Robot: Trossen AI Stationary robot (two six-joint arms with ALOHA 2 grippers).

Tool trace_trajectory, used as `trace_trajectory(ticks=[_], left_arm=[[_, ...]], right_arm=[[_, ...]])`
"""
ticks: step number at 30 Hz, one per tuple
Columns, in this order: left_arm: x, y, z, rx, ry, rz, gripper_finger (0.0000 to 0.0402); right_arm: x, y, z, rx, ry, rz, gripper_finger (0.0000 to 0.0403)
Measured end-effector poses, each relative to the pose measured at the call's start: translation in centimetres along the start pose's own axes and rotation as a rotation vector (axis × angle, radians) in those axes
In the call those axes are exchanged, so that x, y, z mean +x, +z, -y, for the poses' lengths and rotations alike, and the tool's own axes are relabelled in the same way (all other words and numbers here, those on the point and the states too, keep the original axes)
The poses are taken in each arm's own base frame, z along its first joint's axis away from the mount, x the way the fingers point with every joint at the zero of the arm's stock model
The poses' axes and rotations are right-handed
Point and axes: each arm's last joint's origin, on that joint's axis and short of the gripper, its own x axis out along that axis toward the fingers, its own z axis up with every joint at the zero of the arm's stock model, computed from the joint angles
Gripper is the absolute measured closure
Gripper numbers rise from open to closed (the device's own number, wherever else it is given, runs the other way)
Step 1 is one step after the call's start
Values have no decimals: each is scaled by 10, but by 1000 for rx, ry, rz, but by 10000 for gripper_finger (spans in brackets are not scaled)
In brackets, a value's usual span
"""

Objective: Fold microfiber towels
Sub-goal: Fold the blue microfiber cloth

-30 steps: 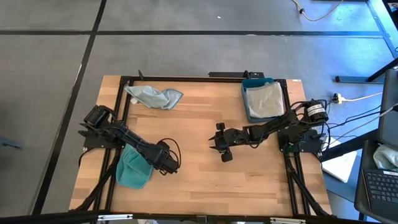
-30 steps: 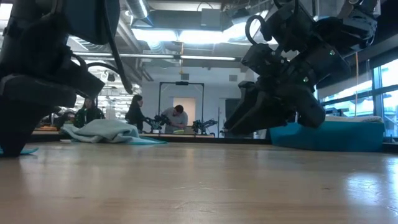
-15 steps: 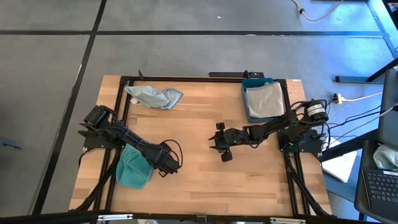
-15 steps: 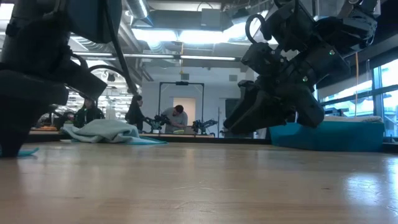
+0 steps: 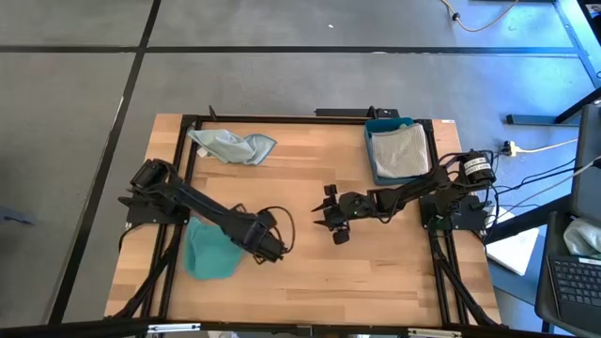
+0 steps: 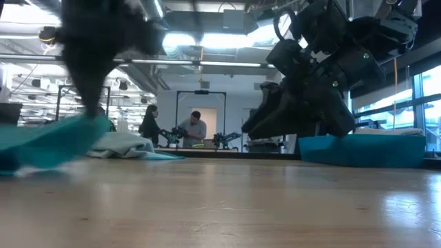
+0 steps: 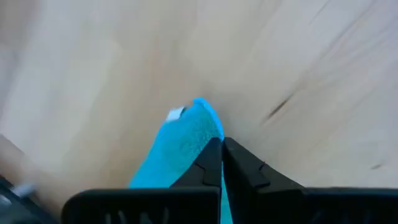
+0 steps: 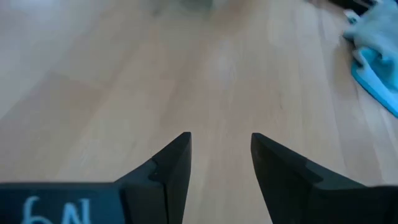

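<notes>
the wooden bench (image 5: pixel 310 268) carries everything, framed by a black metal rail. on its left front part lies the teal towel (image 5: pixel 208 255), spread loosely, one corner lifted off the wood. the left claw (image 5: pixel 275 252) is pinched shut on that corner; in the left wrist view the cloth's edge and a small white tag (image 7: pixel 176 113) stick out past the closed fingers (image 7: pixel 211 163). at the far right corner sits the rigid blue tray (image 5: pixel 372 160), and in it lies a grey towel (image 5: pixel 399 151), folded flat and filling most of the tray. near the far left edge a pale grey-blue towel (image 5: pixel 232 145) lies crumpled in a heap, well apart from the tray. the right claw (image 5: pixel 325 215) hovers above bare wood near the middle of the bench, its fingers (image 8: pixel 171 163) spread apart and holding nothing. in the low view, people (image 6: pixel 196 129) show in the room behind.
</notes>
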Motion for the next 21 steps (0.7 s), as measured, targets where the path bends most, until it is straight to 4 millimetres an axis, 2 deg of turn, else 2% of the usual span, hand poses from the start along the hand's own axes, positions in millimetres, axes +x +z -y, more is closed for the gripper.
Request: trace_trajectory(ticks=[4,8,12,16,21], left_arm=[[-36,17,9,45,-69,152,401],[-75,31,12,85,-149,270,401],[-104,39,12,77,-198,374,401],[-121,42,11,76,-225,432,401],[-130,44,10,60,-241,463,401]], right_arm=[[-1,9,0,-75,76,122,234],[-2,20,3,-170,61,250,234],[-4,35,6,-188,92,381,234],[-3,51,9,-188,123,451,228],[-3,56,11,-122,130,454,211]])
